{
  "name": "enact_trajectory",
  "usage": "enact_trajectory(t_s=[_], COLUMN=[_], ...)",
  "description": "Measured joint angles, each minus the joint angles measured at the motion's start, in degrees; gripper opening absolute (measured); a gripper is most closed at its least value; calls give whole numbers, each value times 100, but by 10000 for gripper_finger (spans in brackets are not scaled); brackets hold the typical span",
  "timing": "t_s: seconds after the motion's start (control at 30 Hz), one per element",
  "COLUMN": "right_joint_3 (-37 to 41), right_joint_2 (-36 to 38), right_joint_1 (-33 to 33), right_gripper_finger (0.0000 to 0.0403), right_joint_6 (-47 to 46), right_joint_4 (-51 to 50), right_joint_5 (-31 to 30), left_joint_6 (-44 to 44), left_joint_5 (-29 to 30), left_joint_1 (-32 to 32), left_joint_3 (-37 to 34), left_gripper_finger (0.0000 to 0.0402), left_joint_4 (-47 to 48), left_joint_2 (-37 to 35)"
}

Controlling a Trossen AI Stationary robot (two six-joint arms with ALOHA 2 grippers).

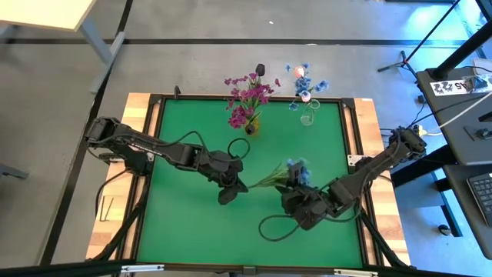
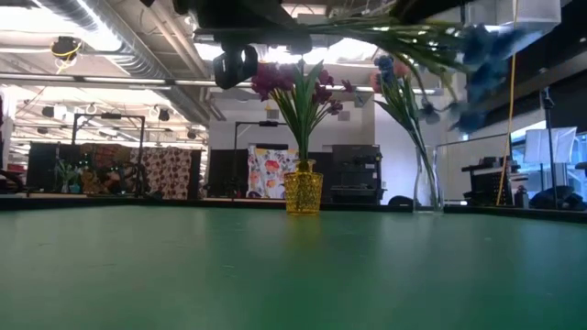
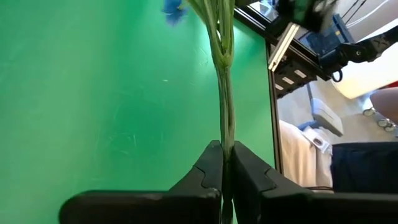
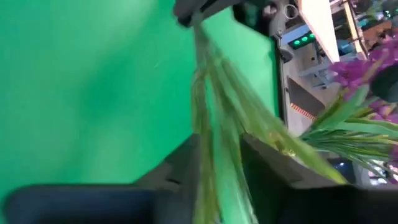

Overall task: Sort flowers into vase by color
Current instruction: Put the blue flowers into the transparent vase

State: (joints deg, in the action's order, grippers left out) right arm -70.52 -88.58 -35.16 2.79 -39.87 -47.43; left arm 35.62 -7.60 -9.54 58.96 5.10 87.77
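At mid-tabletop, raised off the green mat: left pincer (image 1: 234, 187) closed tight on the stem end of a blue spray (image 1: 294, 171), fingers (image 3: 205, 174) pressed flat against the thin green stalks from both sides, as the left wrist view shows plainly. Just to the right, right pincer (image 1: 296, 196) opening around the same bunch nearer the blooms, dark fingers (image 4: 180, 165) on either side of the leafy stalks in the right wrist view, blurred there but letting go. Between the two pincers, stem stretched roughly level, blue blooms over the right pincer's end. In the low view, same spray held high above the tabletop (image 2: 293, 275), leaves and blue blooms near the upper edge, touching nothing below. Farther back, near the far edge of the mat, gold vase (image 1: 251, 127) standing upright with magenta flowers (image 1: 247, 96) fanned out of it. Beside it to the right, apart, clear vase (image 1: 307, 117) upright, holding blue flowers (image 1: 306, 83) and a pale pink tulip (image 1: 299, 71). Both vases well apart from the pincers. Beyond the tabletop in the low view, a room with dark stands and patterned cloths.
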Motion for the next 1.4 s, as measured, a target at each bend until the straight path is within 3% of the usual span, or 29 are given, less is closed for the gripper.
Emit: enact_trajectory(t_s=[0.2,0.37,0.53,0.7,0.8,0.9,1.03,1.23,1.4], right_joint_3=[-672,-1253,-1294,-1088,-644,-72,721,2027,2831], right_joint_2=[3,57,442,875,1128,1384,1718,2232,2479], right_joint_1=[-218,-575,-1261,-1898,-2000,-1943,-1592,-731,114], right_gripper_finger=[217,277,286,287,287,287,287,287,287], right_joint_6=[-548,-1319,-1356,-1846,-2174,-2216,-1832,50,1315], right_joint_4=[-740,-1160,-673,-517,-225,346,1454,4671,7313], right_joint_5=[-107,-467,-1380,-2518,-2713,-2708,-2261,-12,1128], left_joint_6=[-38,-351,-825,-1457,-1930,-2364,-2660,-2726,-2885], left_joint_5=[320,1090,1800,2895,3423,3420,3164,2573,2028], left_joint_1=[-1,-51,-173,-331,-387,-387,-325,-275,-291], left_joint_3=[0,0,-2,2,2,2,2,2,2], left_gripper_finger=[6,6,6,6,6,6,6,6,9], left_joint_4=[73,25,-559,-1078,-1698,-2352,-2823,-3107,-3434], left_joint_2=[0,-43,-200,-561,-666,-672,-671,-667,-640])
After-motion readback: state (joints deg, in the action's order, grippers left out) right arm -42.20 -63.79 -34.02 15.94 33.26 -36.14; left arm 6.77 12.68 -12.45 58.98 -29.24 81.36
